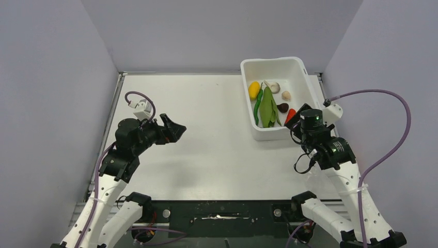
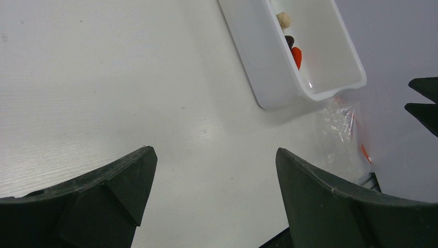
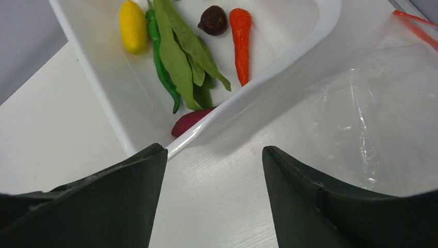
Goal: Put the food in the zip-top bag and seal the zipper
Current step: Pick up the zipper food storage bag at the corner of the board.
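The food lies in a white tub [image 1: 248,98]: a yellow lump [image 3: 133,26], a thin green pepper [image 3: 162,70], flat green leaves [image 3: 181,57], a dark maroon piece [image 3: 213,20], an orange-red cone [image 3: 240,44] and a reddish piece [image 3: 190,120] by the near wall. The clear zip-top bag [image 3: 372,119] lies flat on the table just in front of the tub, its red-orange zipper [image 3: 416,23] at the right end. My right gripper [image 3: 214,150] hovers open over the tub's near corner and holds nothing. My left gripper [image 1: 178,129] is open and empty, far left of the tub.
Beige pieces [image 1: 286,95] sit deeper in the tub. Grey walls enclose the table on the left, back and right. The tub stands at the back right, close to the right wall. In the left wrist view, the bag [image 2: 338,129] shows beyond the tub's end.
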{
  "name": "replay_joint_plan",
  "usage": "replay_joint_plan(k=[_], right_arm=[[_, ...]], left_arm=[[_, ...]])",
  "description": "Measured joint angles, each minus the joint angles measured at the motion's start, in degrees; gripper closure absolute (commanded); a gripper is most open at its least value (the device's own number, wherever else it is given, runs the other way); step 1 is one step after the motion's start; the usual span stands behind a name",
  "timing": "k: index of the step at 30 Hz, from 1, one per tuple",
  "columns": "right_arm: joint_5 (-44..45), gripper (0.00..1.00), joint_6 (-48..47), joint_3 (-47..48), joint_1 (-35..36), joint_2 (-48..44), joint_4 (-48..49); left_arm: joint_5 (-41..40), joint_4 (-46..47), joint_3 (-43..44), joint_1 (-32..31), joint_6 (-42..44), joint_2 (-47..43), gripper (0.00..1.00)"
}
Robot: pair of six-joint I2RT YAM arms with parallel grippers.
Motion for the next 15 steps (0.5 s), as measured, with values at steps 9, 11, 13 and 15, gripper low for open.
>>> replay_joint_plan(k=[9,11,13,15], right_arm=[[5.64,0.51,4.94,0.79,-9.77,2.25,-4.66],[5.88,0.52,5.9,0.55,-13.81,2.47,-5.42],[5.88,0.54,5.92,-0.09,-17.2,2.34,-5.14],[5.14,0.55,5.46,-2.08,-20.72,2.05,-4.02]], left_arm=[[-0.46,0.59,-3.91,0.0,0.48,2.4,0.16],[-0.46,0.57,-5.6,0.0,0.72,2.38,0.16],[-0.42,0.66,-6.58,0.0,1.07,2.12,0.16],[-0.42,0.7,-7.21,0.0,1.55,1.31,0.16]])
